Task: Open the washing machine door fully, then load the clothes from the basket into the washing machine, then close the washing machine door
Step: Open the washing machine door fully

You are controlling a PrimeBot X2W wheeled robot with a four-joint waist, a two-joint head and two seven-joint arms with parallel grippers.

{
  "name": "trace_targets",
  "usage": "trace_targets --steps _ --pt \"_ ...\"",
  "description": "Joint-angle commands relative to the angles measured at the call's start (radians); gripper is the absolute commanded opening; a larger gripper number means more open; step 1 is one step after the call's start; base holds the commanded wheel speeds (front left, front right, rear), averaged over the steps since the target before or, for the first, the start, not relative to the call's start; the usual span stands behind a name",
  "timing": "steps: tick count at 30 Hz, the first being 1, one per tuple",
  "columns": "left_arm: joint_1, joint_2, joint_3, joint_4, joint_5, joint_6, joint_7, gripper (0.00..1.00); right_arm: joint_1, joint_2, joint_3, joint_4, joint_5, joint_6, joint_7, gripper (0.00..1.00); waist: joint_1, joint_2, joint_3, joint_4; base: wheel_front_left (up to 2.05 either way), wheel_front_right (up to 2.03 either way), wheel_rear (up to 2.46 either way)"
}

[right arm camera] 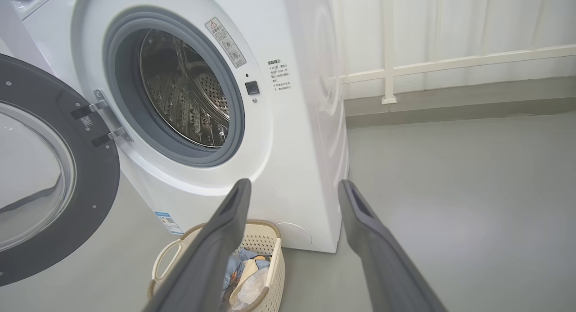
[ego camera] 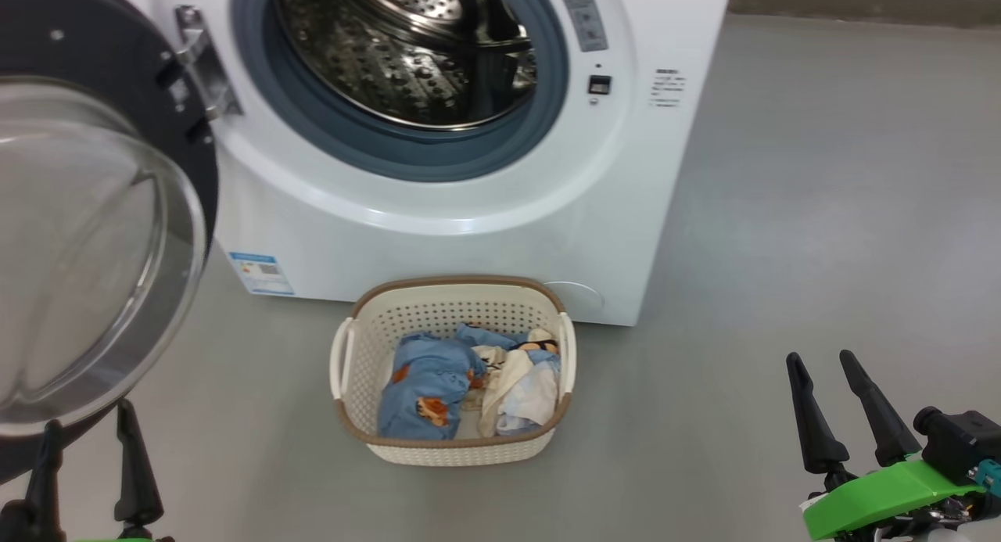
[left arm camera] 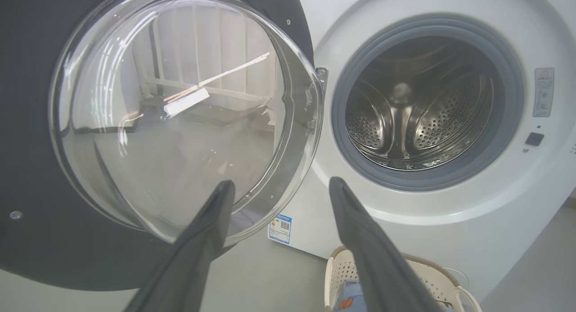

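The door (ego camera: 78,237) stands swung wide to the left of the washer (ego camera: 469,237), a glossy black ring round a bulging bowl of clear glass. The white washer shows its perforated steel drum (ego camera: 407,49) inside a grey-blue gasket (ego camera: 438,155). Just in front of it sits the basket (ego camera: 438,315), cream with a brown rim, holding the clothes (ego camera: 461,382), which are light blue with orange prints, plus cream cloth. The left gripper (ego camera: 90,456) is near the door's lower edge, jaws spread and empty. The right gripper (ego camera: 821,370) is likewise spread, holding nothing.
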Motion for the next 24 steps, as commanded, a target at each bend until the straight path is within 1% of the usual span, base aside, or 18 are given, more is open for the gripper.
trace_targets --steps 1,7,15,19,24 --pt "-0.004 0.029 0.026 -0.034 -0.011 0.001 -0.005 1.00 -0.012 -0.015 0.014 -0.026 0.001 0.006 -0.009 1.00 0.0000 -0.0001 0.006 -0.034 0.00 0.00 0.00" --pt "0.012 0.038 -0.014 -0.056 -0.042 0.001 -0.005 1.00 -0.031 -0.016 0.022 -0.032 0.005 0.006 -0.009 1.00 0.0000 -0.0001 0.025 -0.107 0.00 0.00 0.00" --pt "0.036 0.050 -0.077 -0.087 -0.043 0.001 -0.005 1.00 -0.041 -0.019 0.014 -0.034 0.008 0.006 -0.009 1.00 0.0000 -0.0001 0.036 -0.179 0.00 0.00 0.00" --pt "0.052 0.058 -0.105 -0.104 -0.042 0.001 -0.005 1.00 -0.037 -0.019 0.010 -0.035 0.010 0.006 -0.009 1.00 0.0000 -0.0001 0.034 -0.201 0.00 0.00 0.00" --pt "0.062 0.049 -0.108 -0.109 -0.042 0.001 -0.005 1.00 -0.027 -0.020 0.005 -0.035 0.009 0.006 -0.009 1.00 0.0000 -0.0001 0.026 -0.214 0.00 0.00 0.00"
